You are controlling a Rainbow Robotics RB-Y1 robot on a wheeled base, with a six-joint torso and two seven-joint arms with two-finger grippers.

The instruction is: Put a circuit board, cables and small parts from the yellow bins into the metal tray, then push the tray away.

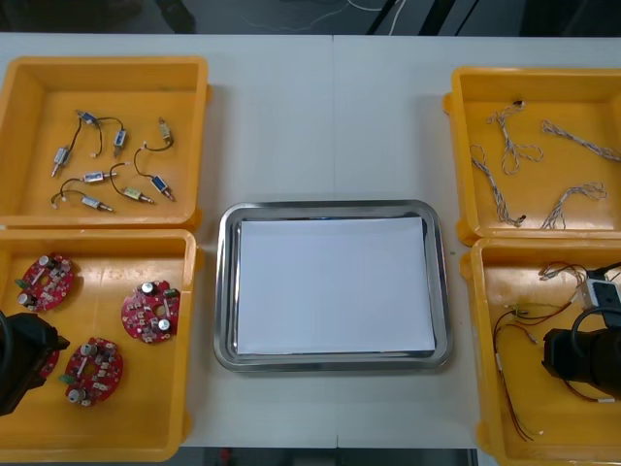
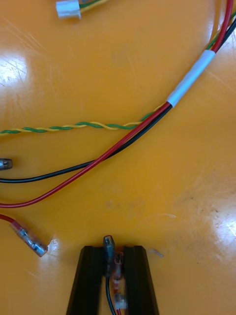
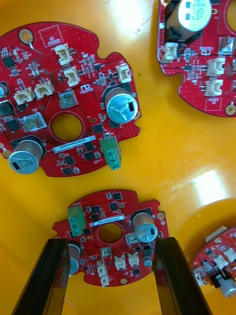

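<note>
My right gripper [image 1: 582, 359] is down in the near right yellow bin [image 1: 568, 437], among the red and black cables [image 1: 524, 335]. In the right wrist view it [image 2: 114, 250] is shut on two cable ends [image 2: 112, 261] with clear sleeves. My left gripper [image 1: 24, 364] is low in the near left bin [image 1: 179, 408]. Its fingers [image 3: 54, 275] stand apart on either side of a round red circuit board [image 3: 110, 216] lying flat on the bin floor. The metal tray [image 1: 225, 291], white inside, sits between the bins.
Three more red boards [image 1: 150, 313] lie in the near left bin. Small metal parts [image 1: 107, 155] are in the far left bin, and twisted blue and white cables [image 1: 524, 155] in the far right one. A green and yellow twisted cable [image 2: 73, 127] runs ahead of the right fingers.
</note>
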